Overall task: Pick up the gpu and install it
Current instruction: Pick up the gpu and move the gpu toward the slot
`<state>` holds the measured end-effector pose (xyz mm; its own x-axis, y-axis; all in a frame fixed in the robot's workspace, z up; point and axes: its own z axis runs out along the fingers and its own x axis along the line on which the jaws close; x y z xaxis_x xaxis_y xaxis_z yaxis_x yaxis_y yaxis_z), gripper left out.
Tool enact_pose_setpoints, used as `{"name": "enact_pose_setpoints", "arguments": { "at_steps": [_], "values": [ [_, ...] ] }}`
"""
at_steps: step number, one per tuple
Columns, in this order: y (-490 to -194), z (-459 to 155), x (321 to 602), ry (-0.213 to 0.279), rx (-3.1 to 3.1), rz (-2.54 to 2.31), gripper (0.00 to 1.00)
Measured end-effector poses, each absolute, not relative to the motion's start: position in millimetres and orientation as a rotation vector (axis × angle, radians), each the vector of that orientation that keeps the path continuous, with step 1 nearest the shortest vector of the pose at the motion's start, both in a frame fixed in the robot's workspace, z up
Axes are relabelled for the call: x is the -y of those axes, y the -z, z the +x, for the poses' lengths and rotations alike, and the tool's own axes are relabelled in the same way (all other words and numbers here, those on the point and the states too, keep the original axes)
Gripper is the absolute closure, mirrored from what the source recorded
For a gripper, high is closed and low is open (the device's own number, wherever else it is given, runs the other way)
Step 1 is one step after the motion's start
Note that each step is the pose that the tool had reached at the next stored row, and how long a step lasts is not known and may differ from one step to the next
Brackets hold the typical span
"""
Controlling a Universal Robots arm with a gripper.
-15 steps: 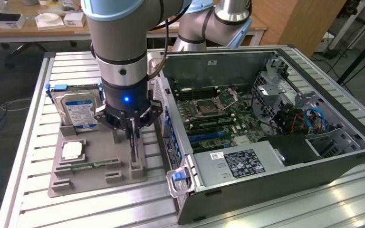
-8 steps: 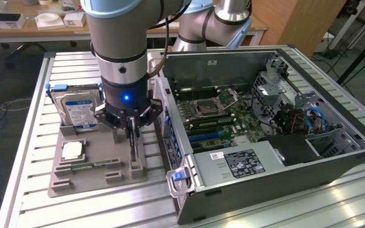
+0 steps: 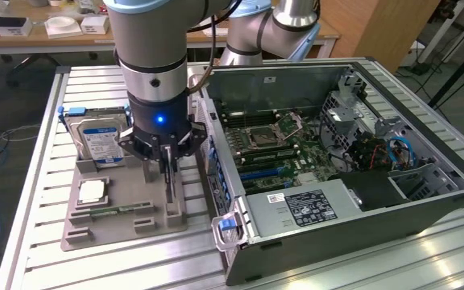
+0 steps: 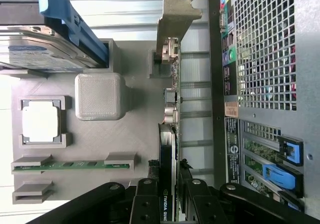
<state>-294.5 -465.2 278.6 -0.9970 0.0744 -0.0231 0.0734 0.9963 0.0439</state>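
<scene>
Pick-up step: fingers (image 4: 147, 203) clamp the gpu (image 4: 167, 154), upright and already lifted out of its tray (image 4: 100, 139) slot.

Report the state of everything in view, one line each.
hand, closed on the gpu
gpu, upright on edge just above the grey tray, gripped
hard drive, standing in its tray slot
memory stick, on edge in the tray
computer case, lying on its side, side panel off
</scene>
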Motion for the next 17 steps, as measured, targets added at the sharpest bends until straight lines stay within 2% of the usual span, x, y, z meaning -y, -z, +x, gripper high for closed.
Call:
{"name": "enact_pose_setpoints", "arguments": {
  "at_steps": [17],
  "values": [
    [-299.2,-294.5,465.2,-0.067,-3.114,0.115,0.74]
  ]
}}
